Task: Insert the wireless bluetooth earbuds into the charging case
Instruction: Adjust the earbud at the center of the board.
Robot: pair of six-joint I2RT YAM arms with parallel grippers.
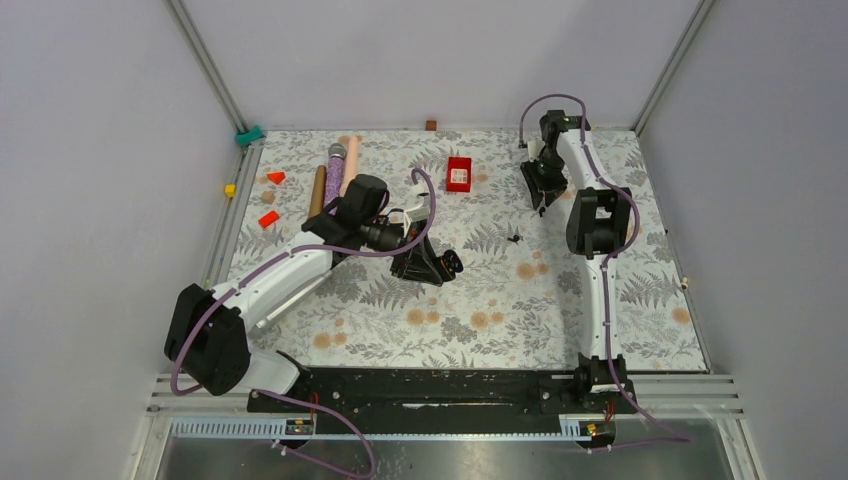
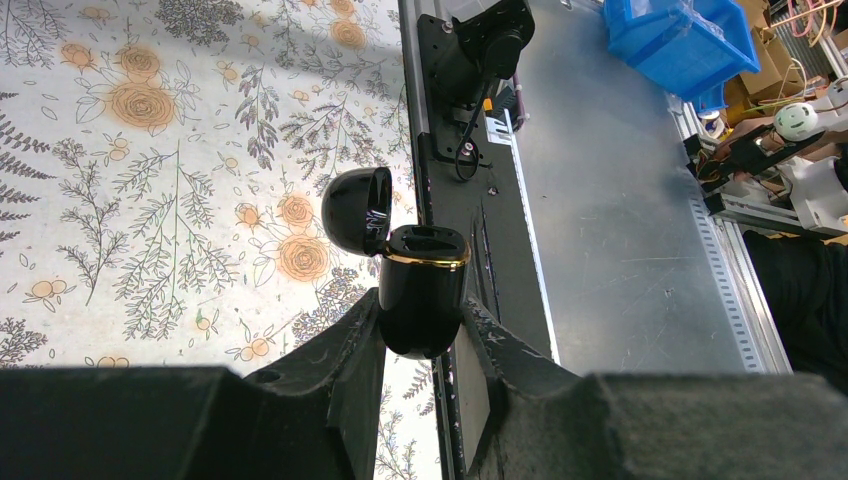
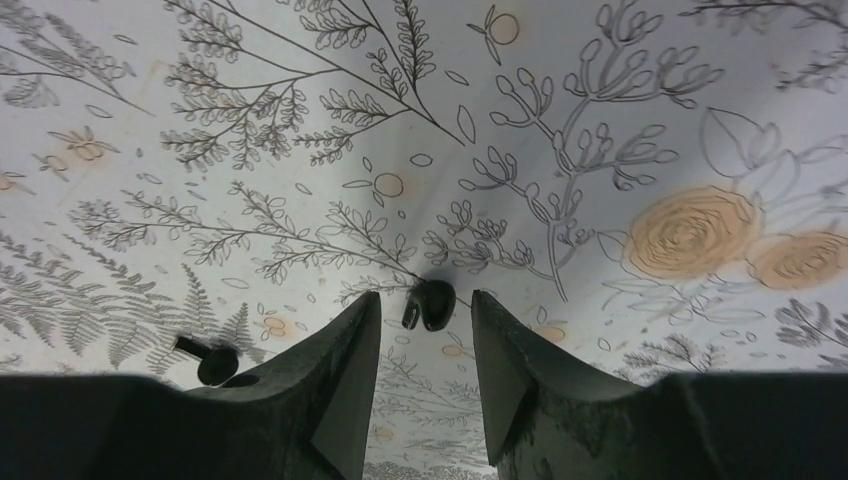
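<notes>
My left gripper (image 2: 422, 322) is shut on the black charging case (image 2: 423, 300), held well above the floral table mat near its middle. The case has a gold rim and its lid (image 2: 357, 208) is hinged open. From above, the case (image 1: 447, 263) sticks out of the left gripper (image 1: 420, 262). My right gripper (image 3: 425, 297) is open and low over the mat. One black earbud (image 3: 432, 304) lies on the mat just at its fingertips, apart from both. A second black earbud (image 3: 212, 361) lies left of the left finger. From above, the earbuds (image 1: 515, 238) are tiny dark specks near the right gripper (image 1: 541, 196).
A red box (image 1: 459, 173) stands at the back centre. A purple microphone (image 1: 335, 160) and pink and brown cylinders (image 1: 349, 165) lie back left, beside red blocks (image 1: 268, 219) and a yellow one (image 1: 230, 190). Beyond the table's near edge are a metal bench and a blue bin (image 2: 680, 40).
</notes>
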